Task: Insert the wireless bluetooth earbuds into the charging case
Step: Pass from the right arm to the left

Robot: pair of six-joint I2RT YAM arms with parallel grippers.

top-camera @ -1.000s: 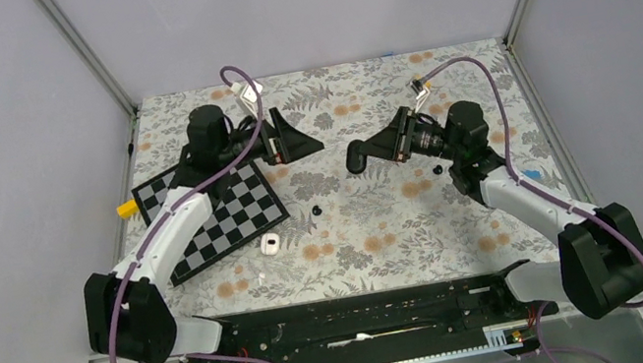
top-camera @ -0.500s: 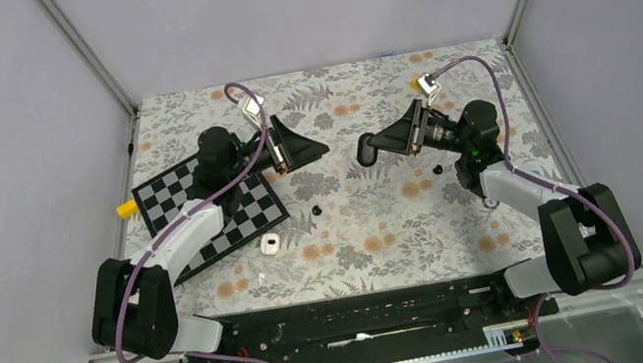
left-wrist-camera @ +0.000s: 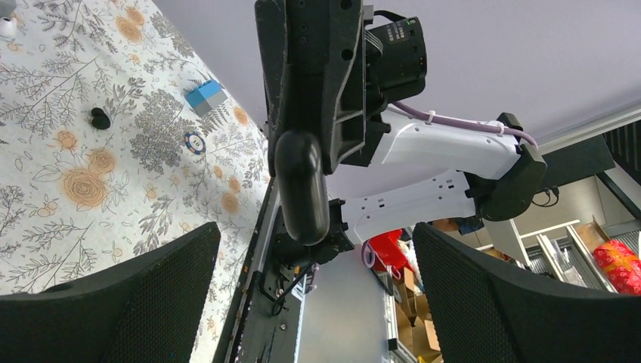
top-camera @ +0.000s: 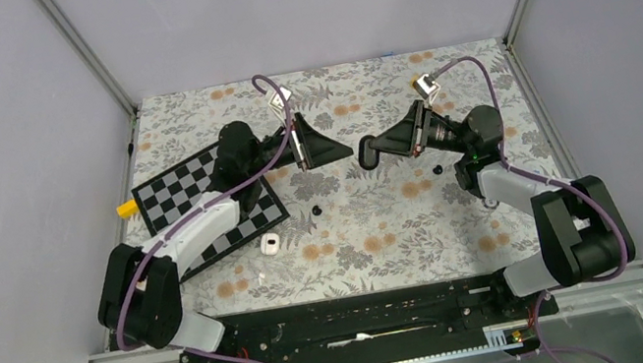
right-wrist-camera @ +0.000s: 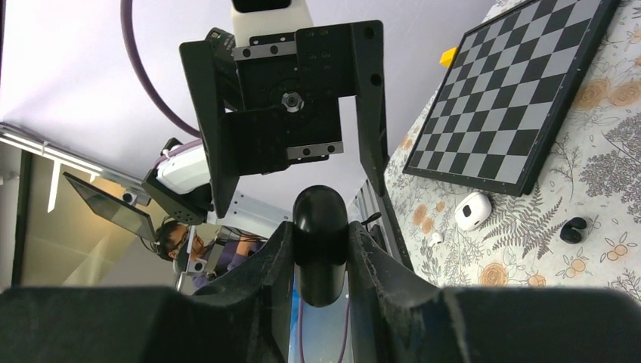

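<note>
Charging case (right-wrist-camera: 320,227), apparently, base hidden, pinched by right fingers (right-wrist-camera: 253,291); left fingers (left-wrist-camera: 128,302) spread.

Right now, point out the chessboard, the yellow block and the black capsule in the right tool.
chessboard (top-camera: 165,194): top view, bare squares near its far-left corner.
yellow block (top-camera: 127,208): top view, its middle.
black capsule (right-wrist-camera: 320,227): right wrist view, its upper half.

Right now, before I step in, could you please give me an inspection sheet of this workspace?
Surface: floral tablecloth, flat.
Job's things: black earbud mid-cloth; second earbud by right arm; black capsule, possibly the case, held aloft.
Clutter: checkerboard, yellow block, white pod.
Grippers: left claw open, empty; right claw shut on black capsule.
Cables: purple cable along each arm.
Surroundings: grey walls.
</note>
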